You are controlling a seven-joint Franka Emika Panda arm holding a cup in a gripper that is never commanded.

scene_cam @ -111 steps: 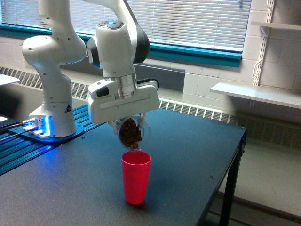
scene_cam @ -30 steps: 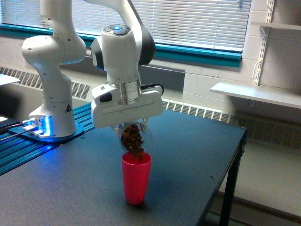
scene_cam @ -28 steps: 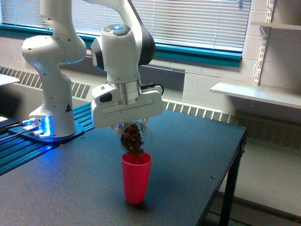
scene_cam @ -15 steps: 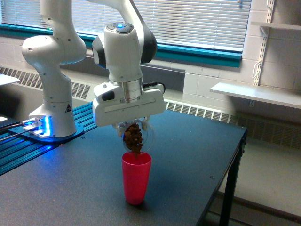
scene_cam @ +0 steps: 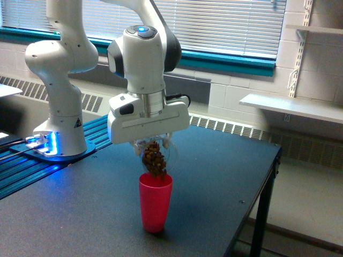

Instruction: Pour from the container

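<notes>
One clear container (scene_cam: 156, 156), tipped, brown pieces, seemingly half-full

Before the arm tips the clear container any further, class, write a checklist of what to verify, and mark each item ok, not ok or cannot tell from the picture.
1. Container held in the gripper: ok, it sits under the gripper body, tilted mouth-down.
2. Container mouth above the red cup: ok, the brown pieces hang just over the cup's rim.
3. Red cup upright on the table: ok.
4. Spilled pieces on the table around the cup: ok, none visible.
5. How full the red cup is: cannot tell, its wall is opaque.
6. Pieces left to pour: ok, the container holds a visible clump.
</notes>
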